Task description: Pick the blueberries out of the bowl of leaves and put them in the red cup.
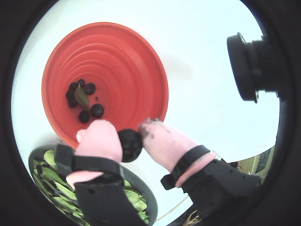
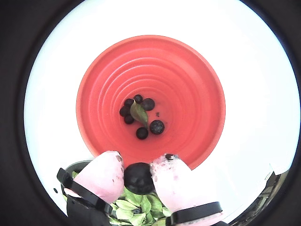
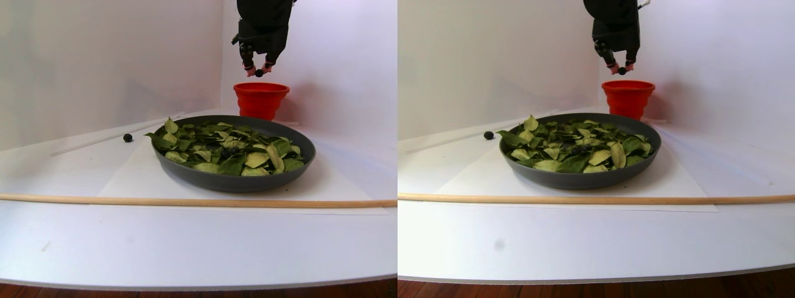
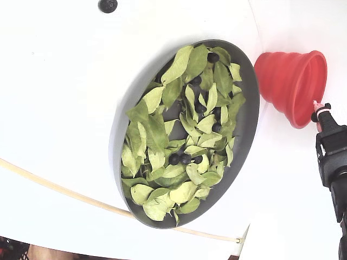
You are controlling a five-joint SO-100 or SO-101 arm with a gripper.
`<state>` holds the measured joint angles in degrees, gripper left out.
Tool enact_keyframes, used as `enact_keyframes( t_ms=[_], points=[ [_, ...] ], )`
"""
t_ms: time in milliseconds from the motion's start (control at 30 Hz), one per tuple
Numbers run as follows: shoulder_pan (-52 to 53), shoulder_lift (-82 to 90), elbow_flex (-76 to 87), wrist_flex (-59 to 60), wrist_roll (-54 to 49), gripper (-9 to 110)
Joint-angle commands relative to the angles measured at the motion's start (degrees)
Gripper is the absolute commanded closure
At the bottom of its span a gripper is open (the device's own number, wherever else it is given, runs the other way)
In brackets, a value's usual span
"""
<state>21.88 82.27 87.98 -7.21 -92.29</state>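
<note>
The gripper [image 2: 138, 172] enters the bottom of both wrist views, its two pink fingertips [image 1: 99, 139] pinched on a dark berry [image 1: 130, 144]. In the stereo pair it hangs from the top, pointing down. In the fixed view the black arm sits at the right edge.

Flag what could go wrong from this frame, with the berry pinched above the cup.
1. In both wrist views the gripper holds the blueberry over the near rim of the red cup, not its centre; released here, it might strike the rim and bounce out.
2. One loose berry already lies on the table beside the bowl of leaves, so strays can happen.
3. A leaf sits among the berries in the cup; sorting isn't clean.
</note>
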Motion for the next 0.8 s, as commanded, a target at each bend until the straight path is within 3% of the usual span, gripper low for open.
enact_keyframes(
  t_ms=[0, 567, 767],
  points=[
    [2.5, 0.5, -6.4, -0.2, 0.4, 91],
    [3.1, -6.2, -14.7, -0.2, 0.7, 91],
    [3.1, -6.2, -14.9, -0.2, 1.1, 84]
  ],
)
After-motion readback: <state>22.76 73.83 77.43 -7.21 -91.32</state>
